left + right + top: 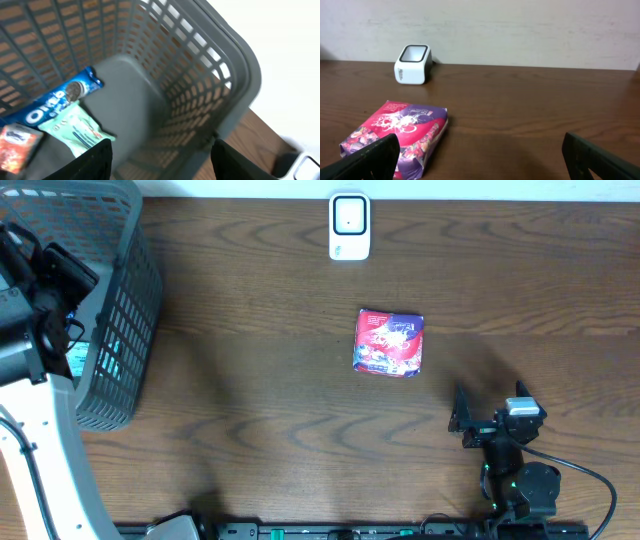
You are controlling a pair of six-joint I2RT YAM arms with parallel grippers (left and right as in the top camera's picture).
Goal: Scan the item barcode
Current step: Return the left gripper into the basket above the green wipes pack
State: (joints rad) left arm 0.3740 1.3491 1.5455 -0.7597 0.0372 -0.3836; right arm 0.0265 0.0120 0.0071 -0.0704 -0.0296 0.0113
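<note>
Hovering above the grey basket [120,310] at far left with left pincer [161,150] released and empty, over an Oreo pack [60,97]. Lying flat mid-worktop, pink sweets box [390,342], nearer than white scanner [349,225]. Resting near right, right pincer [481,145] spread wide, grasping nothing.

**A:** What carries everything here?

**B:** A tabletop [250,420] of dark brown wood. Its grain runs in long wavy bands from the left edge to the right edge.

**A:** And behind it?

**B:** A plain off-white wall [530,30] that meets the tabletop's far edge. Its finish is matt and slightly uneven, with faint grey smudges.

**A:** How does the wall look from above?

**B:** Only a thin pale strip along the far edge.

**A:** And the light?

**B:** Soft and even. The wood takes a dull sheen toward the far edge, and a few broad, blurred shadows darken it nearer the front.
</note>
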